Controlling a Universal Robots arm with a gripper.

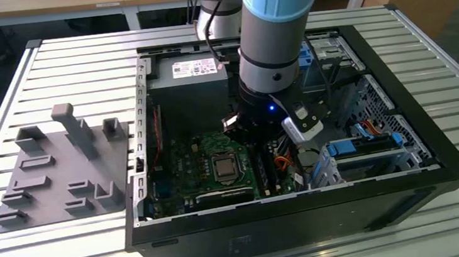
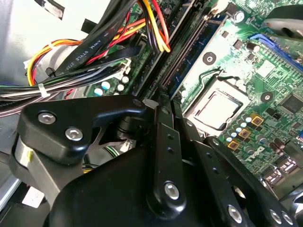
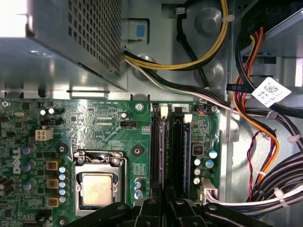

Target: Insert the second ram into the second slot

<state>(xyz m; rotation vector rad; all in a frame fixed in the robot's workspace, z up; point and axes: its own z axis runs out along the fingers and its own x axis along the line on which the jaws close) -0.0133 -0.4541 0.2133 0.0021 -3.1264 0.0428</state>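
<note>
Claw hovering over the memory slots inside the open case.

The one grey-and-pale-blue robot arm [image 1: 275,29] is reaching down into the black metal computer case [image 1: 435,165]. Its single black claw [image 3: 163,204] is hanging over the middle of the bank of long black memory slots [image 3: 158,146] on the green motherboard [image 3: 109,118]. Its fingers are sitting drawn close together, and I am seeing nothing between them. I am making out two thin blue memory sticks, one of them the second ram [image 3: 186,151] as I judge it. It is standing edge-up in the outermost slot, beside the small round capacitors [image 3: 197,170]. Its long axis is running along the slots, past the fingertips and just to one side of the claw's line.
</note>
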